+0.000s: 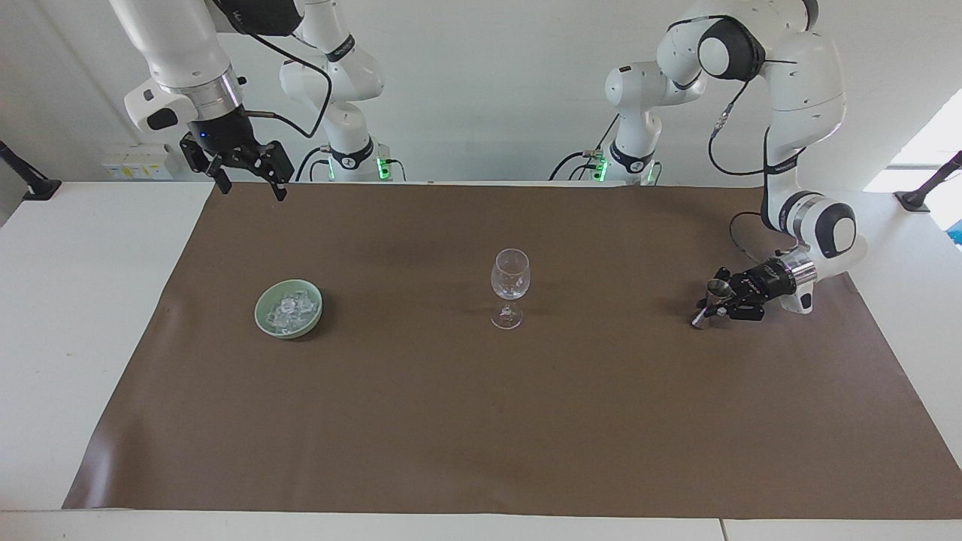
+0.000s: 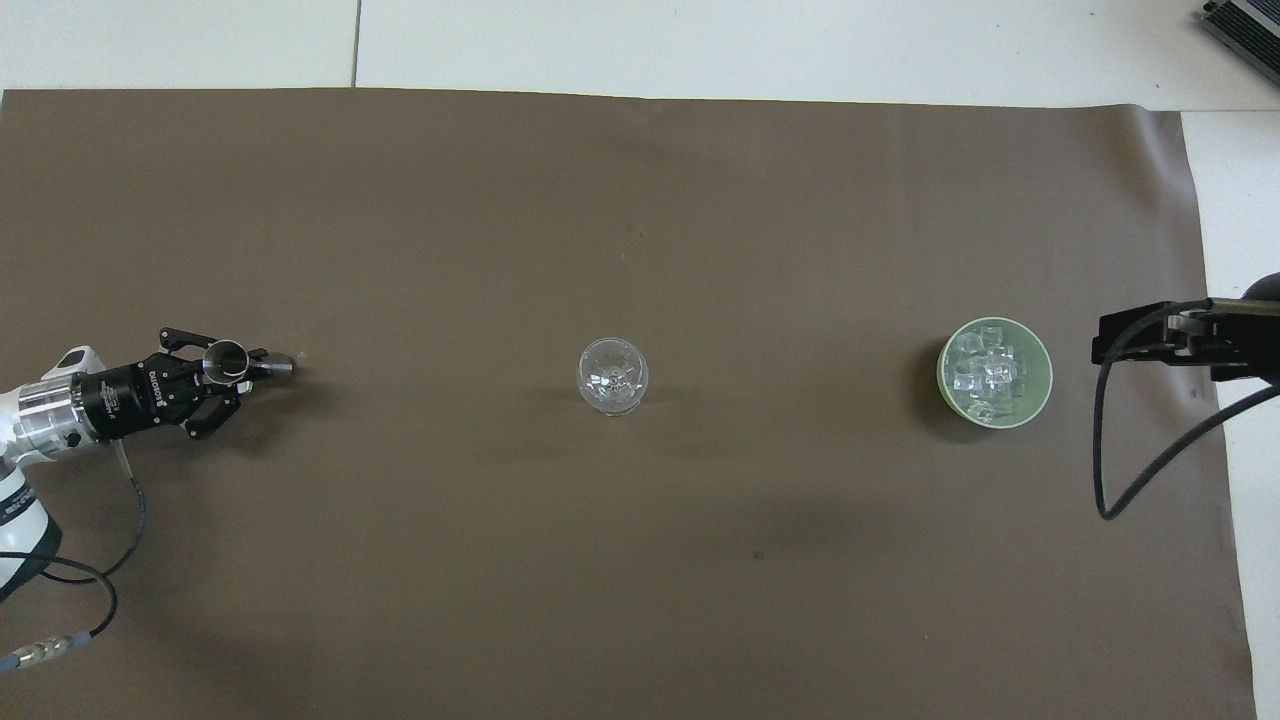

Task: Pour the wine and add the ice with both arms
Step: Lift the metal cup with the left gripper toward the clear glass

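I see the white table point(image 1: 90, 315) with a brown mat point(image 1: 481, 421) covering most of it, everything sits on the mat. Left arm point(image 1: 797, 113) reaches down low toward its own end of the table; left gripper point(image 1: 720, 304) is lying nearly horizontal just above the mat, fingers pinching a small metal jigger point(image 1: 712, 303), which is tilted, lower end at or just off the mat, can't tell which. Overhead confirms it: left gripper point(image 2: 225, 372) clamped around the jigger point(image 2: 228, 360), open cup mouth facing up at the camera. Right arm point(image 1: 176, 52) waits raised at its own end of the table; right gripper point(image 1: 246, 179) hangs high over the middle of the mat's end edge, fingers spread, holding nothing. In the overhead view only a black part of the right gripper point(image 2: 1150, 335) shows, beside the bowl on the edge side. Pale green bowl point(image 1: 288, 309) stands toward the right arm's end, upright, well apart from both grippers. Wine glass point(image 1: 510, 288) stands upright mid-mat, between bowl and jigger, roughly in line with them. From above the glass point(image 2: 612, 376) looks clear, can't tell if any liquid is in it. The ice point(image 1: 290, 308) is piled in the bowl, clear cubes filling most of it; overhead shows the ice point(image 2: 988, 372) heaped inside the bowl's rim point(image 2: 1044, 362).
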You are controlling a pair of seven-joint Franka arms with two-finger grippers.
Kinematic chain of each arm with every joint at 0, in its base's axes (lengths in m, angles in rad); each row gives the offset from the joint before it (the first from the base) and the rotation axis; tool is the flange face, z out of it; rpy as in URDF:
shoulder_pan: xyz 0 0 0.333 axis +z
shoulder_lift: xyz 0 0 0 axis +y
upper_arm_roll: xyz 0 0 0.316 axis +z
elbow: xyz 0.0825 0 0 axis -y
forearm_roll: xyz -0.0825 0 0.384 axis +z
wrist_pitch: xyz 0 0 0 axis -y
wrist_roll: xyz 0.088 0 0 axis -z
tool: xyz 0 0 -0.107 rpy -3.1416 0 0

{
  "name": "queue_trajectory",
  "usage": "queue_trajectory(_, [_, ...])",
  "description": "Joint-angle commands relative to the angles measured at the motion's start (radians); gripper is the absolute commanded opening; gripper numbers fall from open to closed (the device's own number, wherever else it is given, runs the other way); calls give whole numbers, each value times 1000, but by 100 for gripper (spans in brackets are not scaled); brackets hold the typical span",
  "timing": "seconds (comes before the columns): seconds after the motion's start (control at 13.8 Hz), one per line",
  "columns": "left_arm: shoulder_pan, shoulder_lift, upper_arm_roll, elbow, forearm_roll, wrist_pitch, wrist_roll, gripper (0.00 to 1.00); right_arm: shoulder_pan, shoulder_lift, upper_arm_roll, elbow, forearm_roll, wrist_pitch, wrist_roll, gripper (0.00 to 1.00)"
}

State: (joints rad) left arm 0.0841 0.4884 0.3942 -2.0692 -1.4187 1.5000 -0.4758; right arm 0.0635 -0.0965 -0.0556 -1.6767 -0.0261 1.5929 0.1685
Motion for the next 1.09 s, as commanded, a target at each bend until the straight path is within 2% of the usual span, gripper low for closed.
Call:
queue_trajectory(0.0, [-6, 13, 12, 43, -5, -40, -61, 0, -2, -8, -1, -6, 9, -7, -26, 100])
queue_trajectory(0.44, [-32, -5, 15, 92, 55, -64, -101, 0, -2, -8, -1, -6, 9, -7, -26, 100])
queue_trajectory(1.02, [-92, -122, 18, 90, 148, -61, -170, 0, -2, -8, -1, -6, 9, -7, -26, 100])
